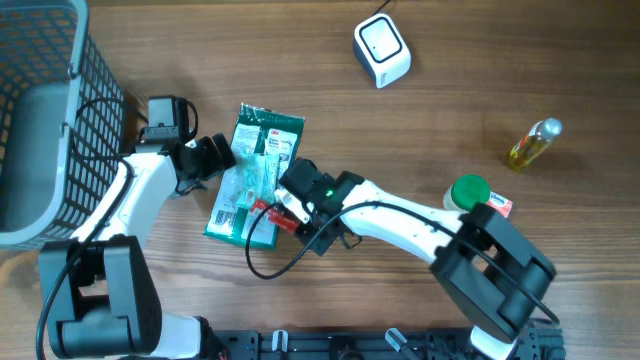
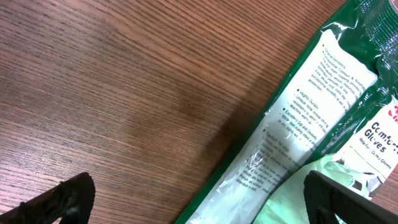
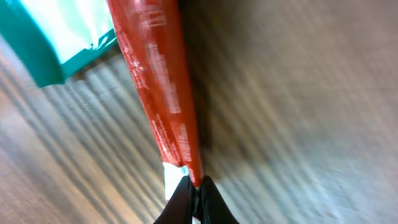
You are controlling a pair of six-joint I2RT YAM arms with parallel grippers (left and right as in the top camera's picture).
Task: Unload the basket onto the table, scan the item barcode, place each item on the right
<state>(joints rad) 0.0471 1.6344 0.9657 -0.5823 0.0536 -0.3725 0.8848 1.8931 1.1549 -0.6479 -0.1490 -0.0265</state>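
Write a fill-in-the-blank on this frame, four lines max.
The right gripper is shut on the tip of a ___ packet.
The left gripper is ___, at the edge of the green glove pack.
The scanner is ___ in colour.
The small bottle holds ___ liquid.
Missing: red; open; white; yellow.

Bare wooden tabletop (image 1: 450,90) is lying open above-right of the green-and-clear plastic glove packet (image 1: 250,170). Obstacles:
- Grey wire-mesh basket (image 1: 40,110) is standing far left.
- White boxy scanner (image 1: 382,50) is sitting above-right.
- Yellow-filled clear bottle (image 1: 533,143) and green-lidded jar (image 1: 468,190) are standing far right.
- Slim red sachet (image 1: 272,212) is touching its lower-right edge.
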